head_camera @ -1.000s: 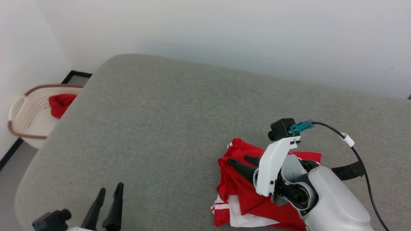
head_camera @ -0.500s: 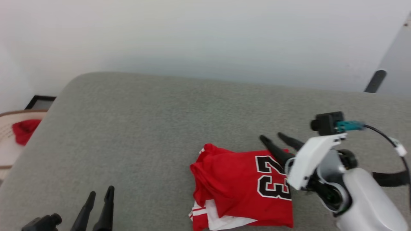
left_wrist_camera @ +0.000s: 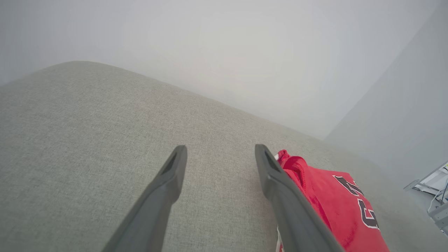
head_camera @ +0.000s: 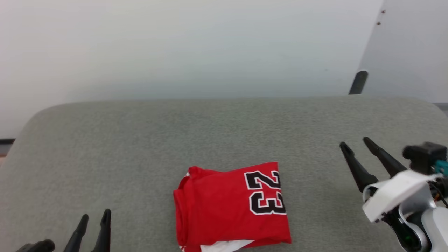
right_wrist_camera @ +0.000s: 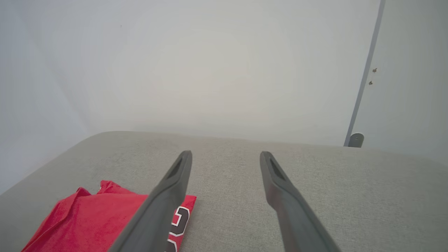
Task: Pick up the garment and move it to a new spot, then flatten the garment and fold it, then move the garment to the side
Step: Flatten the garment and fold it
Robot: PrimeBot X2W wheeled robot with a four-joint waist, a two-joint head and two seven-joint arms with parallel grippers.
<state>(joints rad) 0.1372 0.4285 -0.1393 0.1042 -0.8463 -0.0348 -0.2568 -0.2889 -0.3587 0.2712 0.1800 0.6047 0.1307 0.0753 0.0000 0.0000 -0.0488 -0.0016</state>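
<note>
Both sets of jaws spread wide, nothing held. Folded garment [head_camera: 231,206] lies flat on grey cushion [head_camera: 157,140], approx 6 o'clock in head view, "23" facing up, white strip showing at near edge. L gripper [head_camera: 95,214] at 8 o'clock, R gripper [head_camera: 355,141] at 3–4 o'clock; both clear of the cloth, not touching.

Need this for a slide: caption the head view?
Folded red jersey on grey cushion; left gripper and right gripper open, clear of it.
</note>
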